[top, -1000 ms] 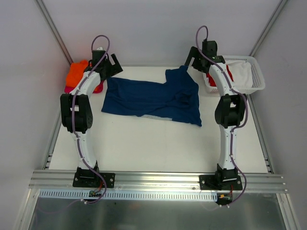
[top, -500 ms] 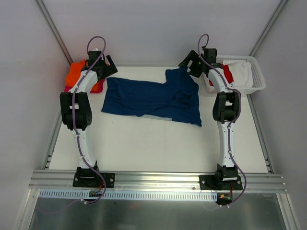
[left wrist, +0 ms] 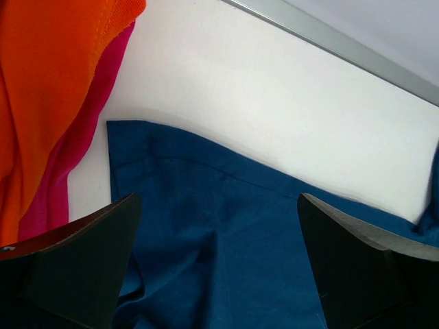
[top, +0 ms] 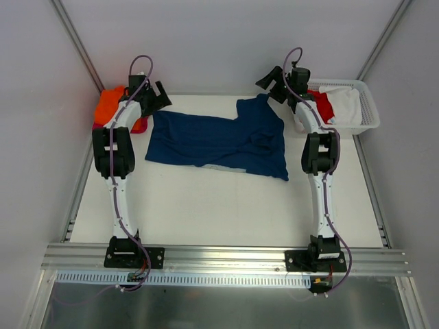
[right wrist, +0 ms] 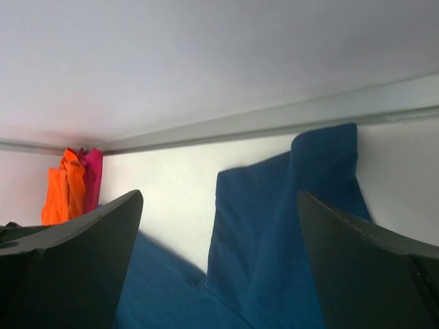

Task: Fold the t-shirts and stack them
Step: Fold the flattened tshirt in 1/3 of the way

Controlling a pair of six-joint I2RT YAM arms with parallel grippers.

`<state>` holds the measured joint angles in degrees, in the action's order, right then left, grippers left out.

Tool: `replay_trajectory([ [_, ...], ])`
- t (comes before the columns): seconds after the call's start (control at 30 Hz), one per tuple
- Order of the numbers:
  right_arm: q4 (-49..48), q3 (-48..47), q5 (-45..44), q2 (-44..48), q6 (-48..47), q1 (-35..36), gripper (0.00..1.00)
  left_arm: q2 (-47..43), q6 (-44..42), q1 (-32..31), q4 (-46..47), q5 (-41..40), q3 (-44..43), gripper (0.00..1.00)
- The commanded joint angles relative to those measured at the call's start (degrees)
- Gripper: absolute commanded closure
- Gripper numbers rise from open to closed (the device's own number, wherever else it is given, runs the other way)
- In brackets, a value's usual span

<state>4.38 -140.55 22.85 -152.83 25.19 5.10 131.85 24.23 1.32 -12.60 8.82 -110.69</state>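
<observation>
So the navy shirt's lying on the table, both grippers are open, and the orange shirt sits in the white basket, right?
Not quite: the orange shirt lies at the table's far left on the pink shirt, outside the white basket, as the top view shows. The rest holds.

White lattice basket (top: 371,110), white table (top: 219,205)

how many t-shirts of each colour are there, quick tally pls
navy blue t-shirt: 1
orange t-shirt: 1
magenta-pink t-shirt: 1
red t-shirt: 1
white t-shirt: 1
total: 5
</observation>
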Motion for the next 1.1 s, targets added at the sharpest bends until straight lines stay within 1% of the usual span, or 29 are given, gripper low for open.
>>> replay_trajectory([
  [0.0,-2.18,0.10,-6.85,-2.73,2.06,-2.29,0.01,-0.54,1.79,1.14,2.67,4.45,-1.81,0.01],
  [0.13,-2.19,1.42,-9.92,-2.82,0.74,-2.20,0.01,-2.47,2.22,1.14,3.55,3.84,0.74,0.01],
  [0.23,-3.50,3.09,-14.75,-2.29,1.09,-1.15,0.00,-4.76,4.16,1.14,6.26,5.41,3.99,0.01],
  [0.27,-0.89,2.05,-19.38,-2.47,0.92,-0.89,0.01,-5.89,4.77,1.14,7.32,6.81,4.95,0.01],
  [0.33,0.97,-0.33,-22.49,-3.52,2.40,-0.53,0.01,-7.30,6.44,1.14,10.31,7.87,7.85,0.01],
  [0.37,2.28,-0.69,-27.29,-3.70,2.84,-0.53,0.01,-8.70,7.32,1.23,10.92,8.66,9.52,0.01],
  [0.43,3.69,-0.60,-31.44,-3.26,4.33,-0.45,0.01,-11.07,7.94,1.14,12.33,9.02,11.19,0.01],
  [0.53,7.12,0.01,-34.53,-1.86,7.23,0.08,0.01,-13.10,9.60,1.23,13.21,8.41,13.48,0.01],
  [0.57,7.74,1.84,-34.63,-1.42,8.98,0.43,0.01,-14.24,10.65,1.14,14.00,8.32,14.27,0.01],
  [0.63,9.31,1.34,-33.67,-1.41,13.03,1.05,0.01,-15.13,12.15,1.14,14.18,8.58,14.72,0.01],
  [0.67,10.29,0.64,-31.05,-2.46,15.30,1.22,0.00,-16.00,13.64,1.14,14.44,8.76,15.15,0.01],
  [0.7,9.08,0.80,-28.07,-3.25,21.07,0.96,0.01,-16.45,14.44,1.05,14.62,9.37,15.42,0.01],
  [0.73,7.06,0.80,-24.99,-4.39,24.35,0.70,0.01,-16.80,15.23,0.88,14.62,9.64,15.68,0.01],
  [0.77,3.48,0.11,-17.91,-7.27,27.08,0.09,0.01,-17.41,15.84,0.79,15.14,10.25,16.12,0.01],
  [0.8,1.44,-1.64,-15.75,-8.52,27.71,0.17,0.01,-17.77,15.68,0.70,15.50,11.56,16.30,0.01],
  [0.87,-10.65,-1.92,-8.64,-10.28,25.27,1.04,0.01,-18.21,14.98,0.52,17.25,12.97,16.91,0.01],
  [0.97,-21.39,-1.39,-1.87,-10.73,23.68,2.36,0.00,-18.73,14.36,0.61,17.52,13.50,17.18,0.01],
  [1.0,-22.13,-1.48,-1.67,-10.82,23.85,2.63,0.01,-18.91,14.36,0.61,17.61,13.59,17.35,0.01],
  [1.03,-19.96,-4.09,-2.28,-11.08,22.46,2.80,0.00,-19.26,14.44,0.61,17.61,14.11,17.53,0.01],
  [1.07,-12.54,-4.81,-5.77,-11.17,21.49,2.72,0.01,-19.44,14.79,0.61,17.70,14.21,17.79,0.01],
])
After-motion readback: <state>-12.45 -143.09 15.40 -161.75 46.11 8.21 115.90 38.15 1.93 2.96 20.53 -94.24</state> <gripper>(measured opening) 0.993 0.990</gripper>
